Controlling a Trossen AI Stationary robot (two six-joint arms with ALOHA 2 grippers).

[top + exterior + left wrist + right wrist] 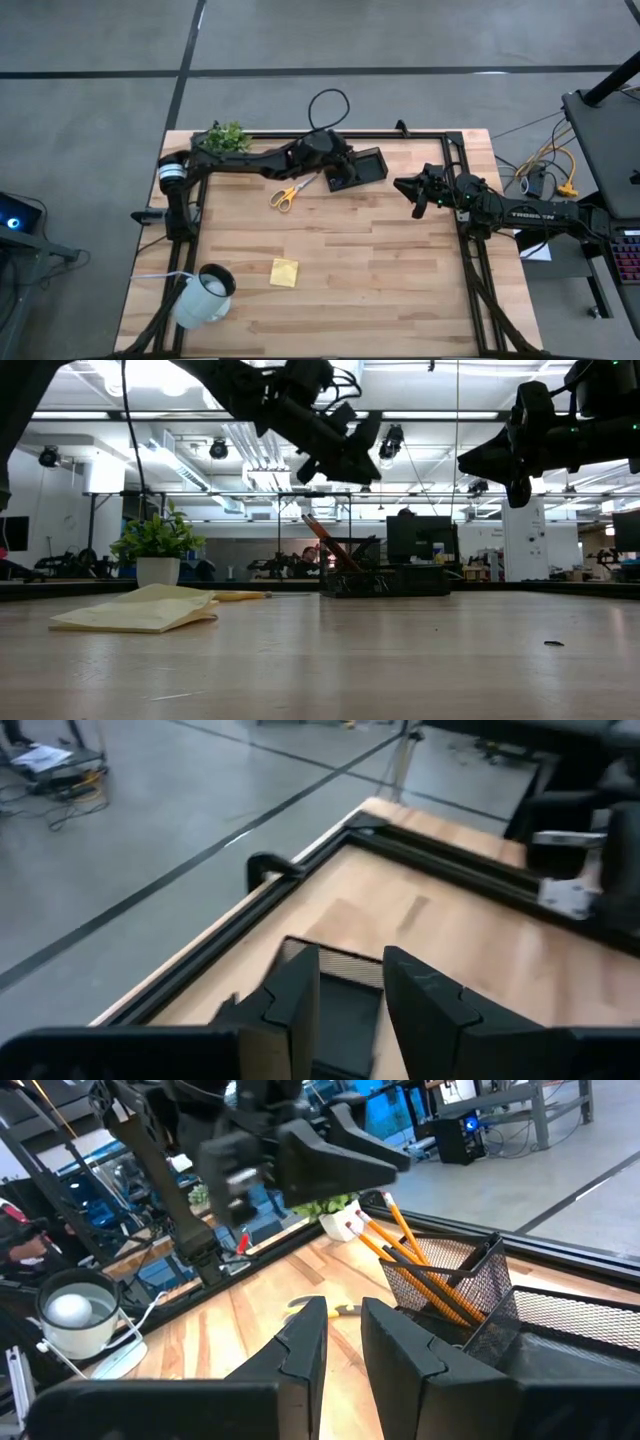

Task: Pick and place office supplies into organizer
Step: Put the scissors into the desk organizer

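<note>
Pencils (425,1270) stand tilted in the organizer (357,168) at the table's far edge. Left gripper (340,170) hovers above it, fingers a little apart and, it seems, empty. Right gripper (415,192) waits nearby, narrowly open. Scissors (289,192) and sticky-note pad (284,272) lie on the table.

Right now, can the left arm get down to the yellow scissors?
Probably yes: the scissors lie flat on bare wood just beside the left claw, which hovers empty over the organizer; nothing lies between.
</note>
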